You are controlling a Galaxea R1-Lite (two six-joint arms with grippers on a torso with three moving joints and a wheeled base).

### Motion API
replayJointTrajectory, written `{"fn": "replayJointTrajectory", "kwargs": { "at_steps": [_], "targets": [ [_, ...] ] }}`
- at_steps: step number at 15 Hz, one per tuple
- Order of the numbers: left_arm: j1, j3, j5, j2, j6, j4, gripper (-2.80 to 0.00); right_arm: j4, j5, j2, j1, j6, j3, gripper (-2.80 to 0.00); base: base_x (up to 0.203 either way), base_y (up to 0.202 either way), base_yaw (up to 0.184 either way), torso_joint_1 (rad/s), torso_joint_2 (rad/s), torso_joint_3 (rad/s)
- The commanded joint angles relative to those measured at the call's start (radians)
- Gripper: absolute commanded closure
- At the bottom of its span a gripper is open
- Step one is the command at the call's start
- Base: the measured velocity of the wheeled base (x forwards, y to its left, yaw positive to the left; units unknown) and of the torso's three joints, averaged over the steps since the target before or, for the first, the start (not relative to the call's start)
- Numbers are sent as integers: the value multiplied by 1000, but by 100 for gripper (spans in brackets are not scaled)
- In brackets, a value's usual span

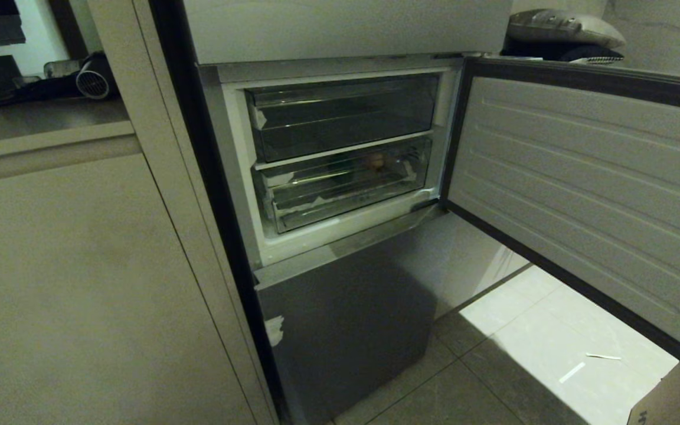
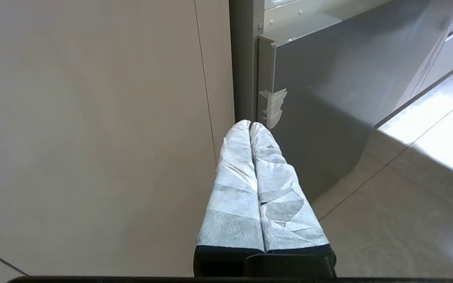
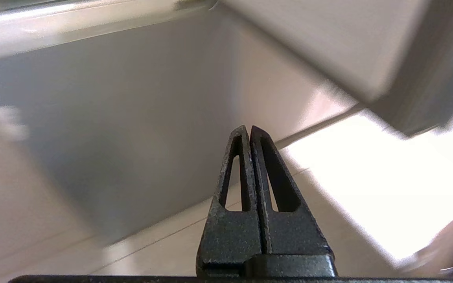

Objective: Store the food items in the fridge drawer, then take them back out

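Clear plastic catches the light inside the open fridge, where the fridge drawer sits pushed in under a darker smoky bin, and the small orange-brown ball rests toward the back of it with the fridge door swung wide to the right. Neither arm shows from the head view: the left gripper, wrapped in pale cloth, hangs pressed together low beside the grey lower door. The bare black right gripper is pinched together on nothing above the tiled floor.
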Motion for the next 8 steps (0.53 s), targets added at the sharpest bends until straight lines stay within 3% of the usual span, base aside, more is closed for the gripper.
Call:
{"fn": "replayJointTrajectory", "kwargs": {
  "at_steps": [1, 8],
  "targets": [
    [0, 0, 9, 1, -9, -1, 0, 42, -15, -99, 12, -130, 31, 0, 0, 0, 0, 0, 0, 0],
    [0, 0, 9, 0, -9, -1, 0, 42, -15, -99, 12, -100, 32, 0, 0, 0, 0, 0, 0, 0]
  ]
}}
